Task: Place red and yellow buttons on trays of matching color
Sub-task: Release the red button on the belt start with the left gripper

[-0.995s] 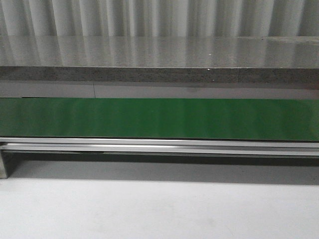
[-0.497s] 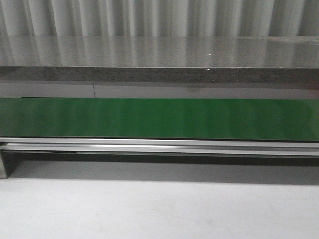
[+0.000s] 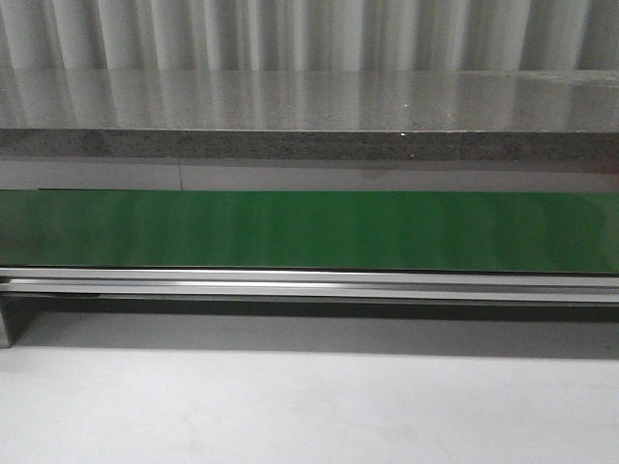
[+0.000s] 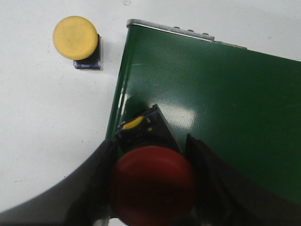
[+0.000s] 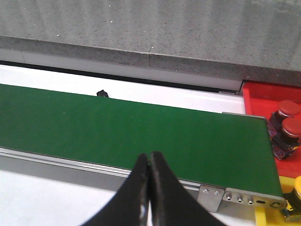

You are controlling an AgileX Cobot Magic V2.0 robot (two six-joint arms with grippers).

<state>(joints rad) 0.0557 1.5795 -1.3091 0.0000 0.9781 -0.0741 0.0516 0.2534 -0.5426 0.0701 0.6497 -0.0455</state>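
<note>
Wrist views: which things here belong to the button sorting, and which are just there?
Job:
round red push button between left jaws
round yellow push button on white table
red plastic tray holding red buttons
yellow plastic tray

Just there:
green conveyor belt
grey stone ledge

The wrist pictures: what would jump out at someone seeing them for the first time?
Probably the big red button held between the left gripper fingers, over the end of the green belt. A yellow button sits alone on the white surface beside that belt end. In the right wrist view, two more red buttons lie in a red tray.
</note>
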